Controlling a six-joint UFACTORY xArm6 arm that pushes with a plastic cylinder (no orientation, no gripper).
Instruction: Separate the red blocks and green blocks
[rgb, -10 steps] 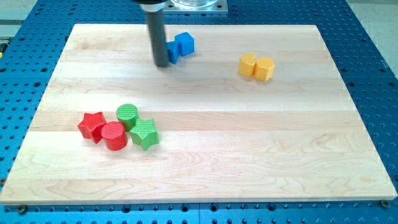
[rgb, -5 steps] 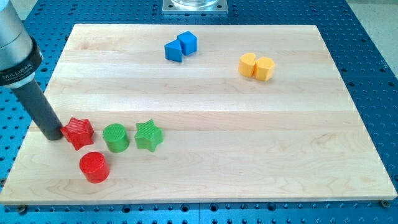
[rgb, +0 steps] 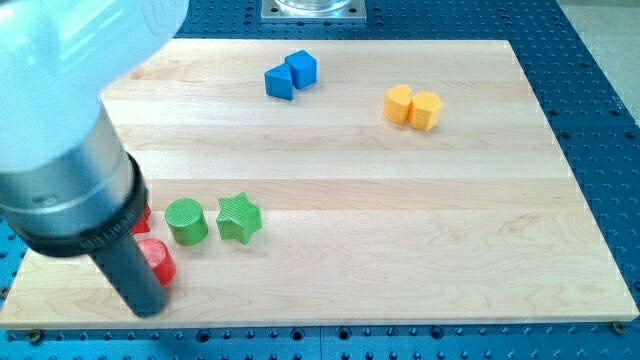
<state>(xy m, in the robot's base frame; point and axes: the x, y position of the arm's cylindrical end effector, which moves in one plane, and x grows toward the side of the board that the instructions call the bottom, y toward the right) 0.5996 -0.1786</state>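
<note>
The green cylinder (rgb: 186, 221) and the green star (rgb: 238, 217) stand side by side at the board's lower left. My arm fills the view's left and covers most of both red blocks. A sliver of the red star (rgb: 143, 217) shows left of the green cylinder. Part of the red cylinder (rgb: 157, 260) shows below it. My tip (rgb: 146, 307) rests near the board's bottom edge, touching or just below-left of the red cylinder.
Two blue blocks (rgb: 290, 74) sit together at the top middle. Two yellow blocks (rgb: 413, 106) sit together at the upper right. The wooden board (rgb: 400, 240) lies on a blue perforated table.
My arm has swung from left of the red star down to the bottom left, now over the red blocks. The green blocks have not moved.
</note>
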